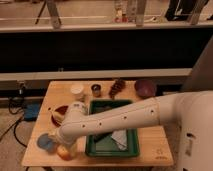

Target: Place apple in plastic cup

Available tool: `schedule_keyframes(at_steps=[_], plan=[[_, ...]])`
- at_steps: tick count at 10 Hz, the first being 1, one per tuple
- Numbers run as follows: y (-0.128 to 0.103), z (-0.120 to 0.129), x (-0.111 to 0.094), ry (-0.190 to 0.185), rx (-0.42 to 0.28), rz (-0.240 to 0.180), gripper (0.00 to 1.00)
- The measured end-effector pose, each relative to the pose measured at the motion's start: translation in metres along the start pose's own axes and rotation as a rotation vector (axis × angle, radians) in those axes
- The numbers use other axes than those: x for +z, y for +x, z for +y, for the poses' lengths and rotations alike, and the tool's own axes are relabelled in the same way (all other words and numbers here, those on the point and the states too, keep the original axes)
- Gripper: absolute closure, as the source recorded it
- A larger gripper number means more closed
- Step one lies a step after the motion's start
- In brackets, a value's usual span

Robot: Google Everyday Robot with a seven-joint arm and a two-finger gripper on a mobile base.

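Observation:
The apple (64, 152), small and yellow-orange with a reddish blush, sits at the front left corner of the wooden table (155, 145). A bluish plastic cup (45, 142) stands just left of it, touching or nearly so. My white arm reaches from the right across the green tray (131, 150). Its gripper (66, 142) is right above the apple, mostly hidden by the wrist. I cannot tell whether it holds the apple.
A white cup (77, 90), a small dark cup (96, 90), a dark grape bunch (118, 87) and a dark red bowl (145, 88) line the table's far edge. A red plate (59, 113) lies at the left, partly behind the arm. A cloth lies in the tray.

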Motion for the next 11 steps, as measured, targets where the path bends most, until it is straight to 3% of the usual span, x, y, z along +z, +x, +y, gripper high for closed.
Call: schedule_keyframes(at_steps=[3, 11], plan=[[0.000, 0.006, 0.012, -0.034, -0.027, 0.004, 0.20], [0.004, 0.017, 0.021, -0.069, -0.028, -0.012, 0.20]])
